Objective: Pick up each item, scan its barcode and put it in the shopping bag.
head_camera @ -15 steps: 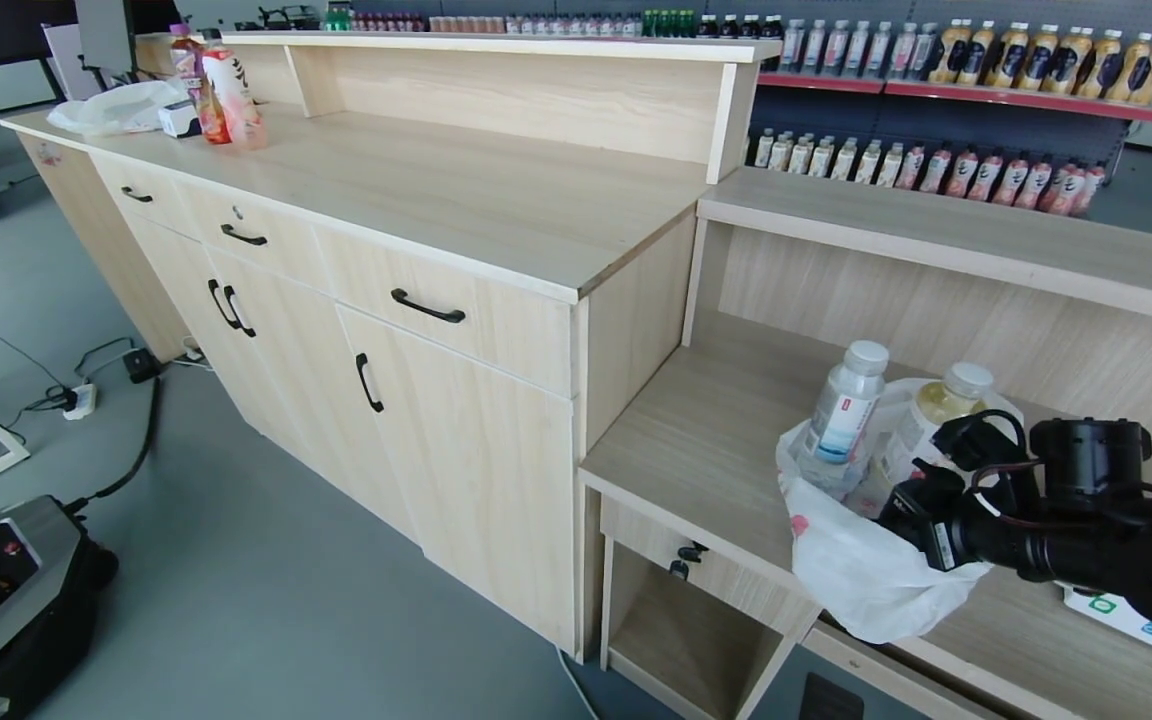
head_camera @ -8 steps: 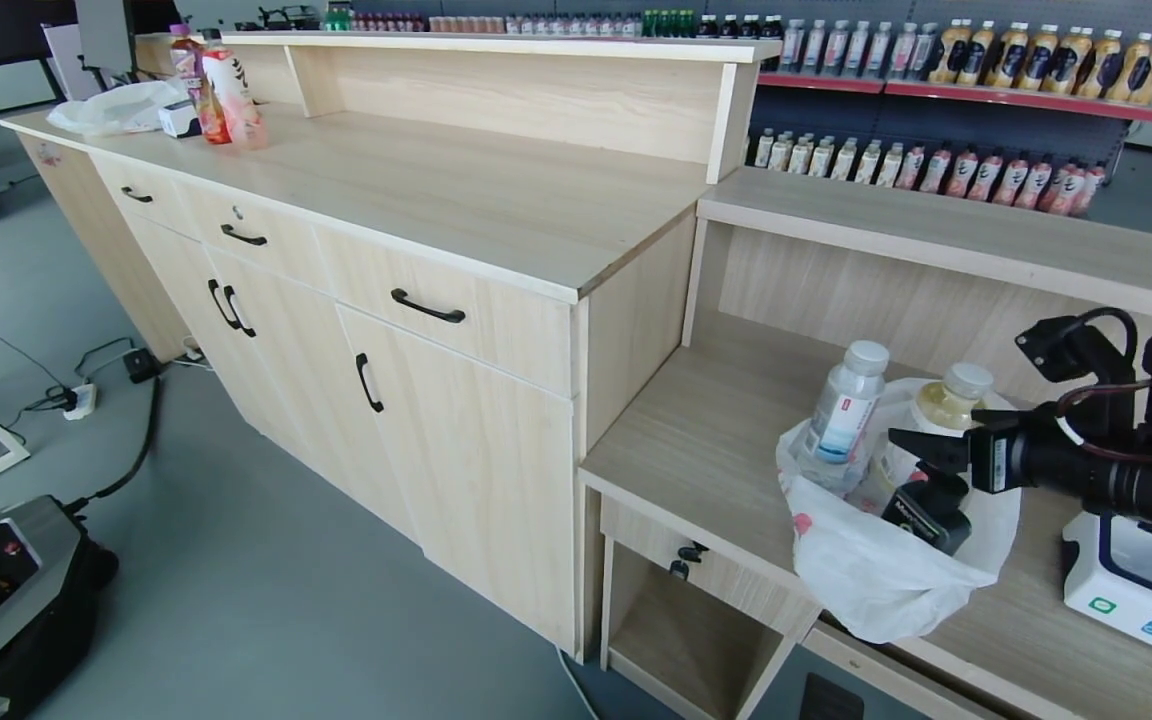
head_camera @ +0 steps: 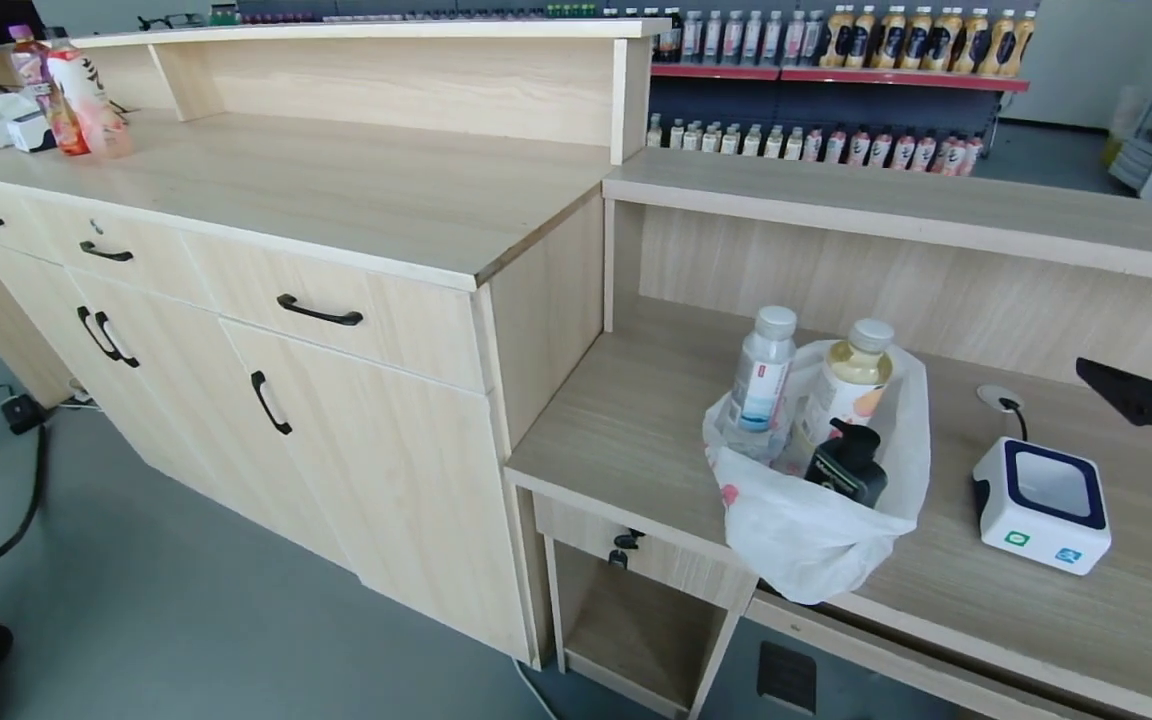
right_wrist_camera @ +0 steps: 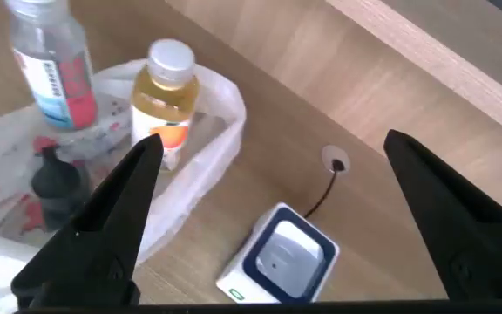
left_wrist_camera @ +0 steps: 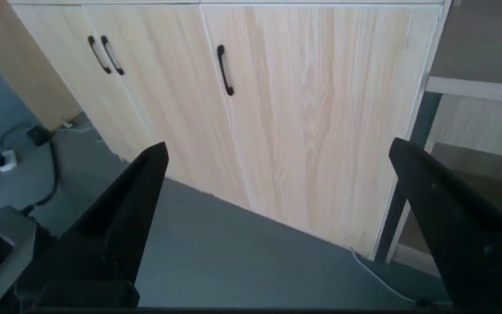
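My right hand (right_wrist_camera: 273, 144), released and empty, hangs near the scanner (head_camera: 1041, 505); the bag (head_camera: 806, 540) of upright bottles (head_camera: 764, 370) lies beyond, leftward.

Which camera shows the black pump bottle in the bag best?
Head view: the black pump bottle stands unobstructed at the front of the shopping bag. The right wrist view catches it blurred, close beside a finger of the right gripper. The left wrist view faces cabinet doors and floor.

Bright, even daylight; wide-angle edge distortion.
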Motion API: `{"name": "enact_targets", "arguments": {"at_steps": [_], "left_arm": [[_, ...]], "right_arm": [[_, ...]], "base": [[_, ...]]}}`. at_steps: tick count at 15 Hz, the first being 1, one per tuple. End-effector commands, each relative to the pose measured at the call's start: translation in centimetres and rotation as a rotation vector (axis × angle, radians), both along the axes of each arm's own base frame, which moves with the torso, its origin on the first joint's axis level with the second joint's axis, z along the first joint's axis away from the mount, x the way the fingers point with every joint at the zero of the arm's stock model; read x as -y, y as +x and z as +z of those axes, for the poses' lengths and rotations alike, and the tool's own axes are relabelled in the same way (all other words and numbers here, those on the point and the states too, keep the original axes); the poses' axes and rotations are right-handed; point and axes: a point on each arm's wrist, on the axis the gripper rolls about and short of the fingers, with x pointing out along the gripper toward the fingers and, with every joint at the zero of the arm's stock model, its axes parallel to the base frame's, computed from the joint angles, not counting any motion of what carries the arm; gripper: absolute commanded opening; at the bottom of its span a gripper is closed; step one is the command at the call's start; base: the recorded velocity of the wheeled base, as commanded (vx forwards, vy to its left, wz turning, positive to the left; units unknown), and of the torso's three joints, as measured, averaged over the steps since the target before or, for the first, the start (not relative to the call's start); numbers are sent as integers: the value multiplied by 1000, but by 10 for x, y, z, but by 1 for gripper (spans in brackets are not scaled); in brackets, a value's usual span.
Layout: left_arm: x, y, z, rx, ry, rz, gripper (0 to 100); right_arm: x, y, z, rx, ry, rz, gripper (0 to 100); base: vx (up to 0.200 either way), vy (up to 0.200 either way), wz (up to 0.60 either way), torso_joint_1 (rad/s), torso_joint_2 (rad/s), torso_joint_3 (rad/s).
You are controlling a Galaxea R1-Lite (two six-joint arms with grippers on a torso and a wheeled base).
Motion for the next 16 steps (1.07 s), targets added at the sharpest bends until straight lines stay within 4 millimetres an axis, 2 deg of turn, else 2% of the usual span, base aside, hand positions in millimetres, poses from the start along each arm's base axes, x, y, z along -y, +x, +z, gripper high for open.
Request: {"name": "enact_targets", "arguments": {"at_steps": [1,6,8,10,12,13,16], "left_arm": [[0,0,0,1,0,0,100],[0,0,0,1,0,0,100],[0,0,0,1,0,0,100],[0,0,0,1,0,0,100],[0,0,0,1,0,0,100],[0,0,0,1,0,0,100],[0,0,0,1,0,0,100]], "right_arm": [[0,-15,16,75,-5,-63,100],[6,-18,22,104,51,-213,100],[8,-21,21,127,136,-244,100],[8,-34,21,148,140,-262,100],[9,-65,12,155,136,-329,100],[6,-73,9,148,134,-334,100],[3,-82,11,157,111,-331,100]], "base": [[0,0,-600,-310,540,242],[0,0,-600,-306,536,225],[0,0,0,-176,303,124],[0,0,0,-56,85,49],[0,0,0,-6,25,6],[0,0,0,0,0,0],[0,0,-600,-1,4,7]]}}
